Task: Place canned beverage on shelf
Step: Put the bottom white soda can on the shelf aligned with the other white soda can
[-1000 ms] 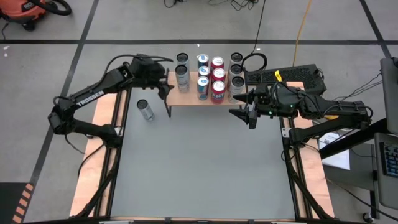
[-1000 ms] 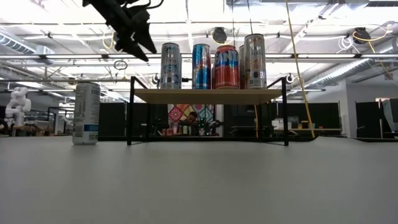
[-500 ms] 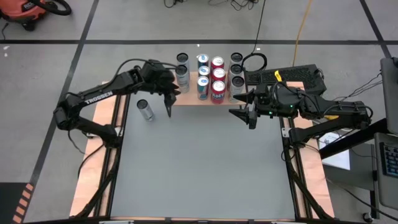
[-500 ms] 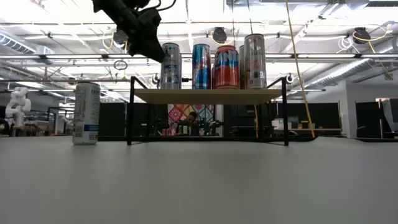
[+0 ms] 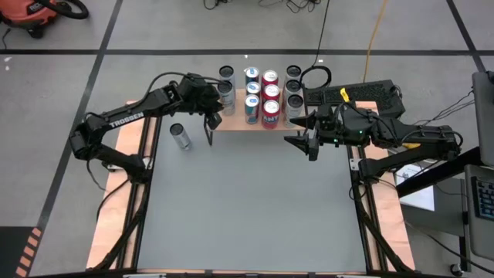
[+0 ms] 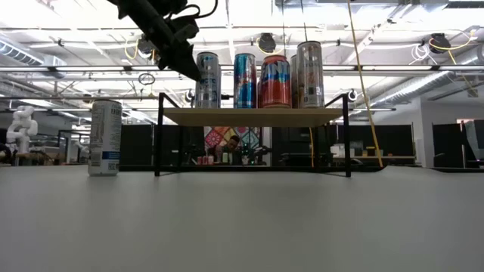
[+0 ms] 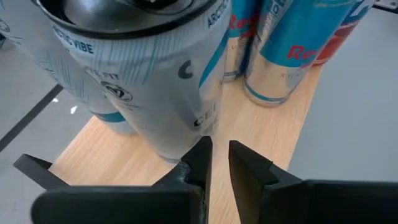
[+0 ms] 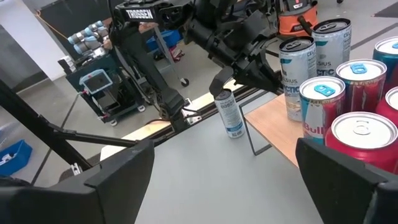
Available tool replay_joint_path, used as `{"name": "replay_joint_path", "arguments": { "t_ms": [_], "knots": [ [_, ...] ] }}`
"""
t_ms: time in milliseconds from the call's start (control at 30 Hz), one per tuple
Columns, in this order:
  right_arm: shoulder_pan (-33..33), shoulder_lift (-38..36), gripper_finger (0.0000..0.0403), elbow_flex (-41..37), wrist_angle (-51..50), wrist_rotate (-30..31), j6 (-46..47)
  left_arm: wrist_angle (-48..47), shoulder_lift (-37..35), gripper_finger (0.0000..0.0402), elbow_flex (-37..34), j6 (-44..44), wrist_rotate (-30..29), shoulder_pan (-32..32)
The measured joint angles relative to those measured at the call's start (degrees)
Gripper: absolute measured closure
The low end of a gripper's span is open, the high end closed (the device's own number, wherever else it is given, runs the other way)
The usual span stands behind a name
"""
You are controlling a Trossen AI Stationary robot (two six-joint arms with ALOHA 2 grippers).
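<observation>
hidden: back-row cans on the shelf (image 5: 239, 121) mostly blocked in the low view; lone can's label too small to read; left wrist view cuts off the can tops.
left gripper (image 7: 219, 163): at the shelf's left end, beside the white-grey can (image 7: 143, 74) there; fingers nearly together with a thin gap, nothing between them, tips just off the can's base.
right gripper (image 5: 302, 133): off the shelf's right end, above the table, fingers spread wide, holding nothing.
surface: grey table (image 5: 255, 201), pale wooden side boards (image 5: 108, 224) along both side edges.
room: open hall, ceiling lights, dark partitions behind; orange vacuum (image 5: 35, 15) on the floor.
lone can (image 5: 180, 137): silver, on the table near the back left corner, just left of the shelf; upright, long axis vertical, top up.
shelf cans: all upright, in rows across the wooden top.
</observation>
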Motion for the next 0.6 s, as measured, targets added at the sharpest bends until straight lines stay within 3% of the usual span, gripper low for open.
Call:
{"name": "replay_joint_path", "arguments": {
  "t_ms": [600],
  "knots": [
    [-0.1,0.0,0.0048,0.0,-0.2,1.3,-0.2,-0.4,1.2,0.0352,0.0,-0.4,-2.8,0.0]
  ]
}}
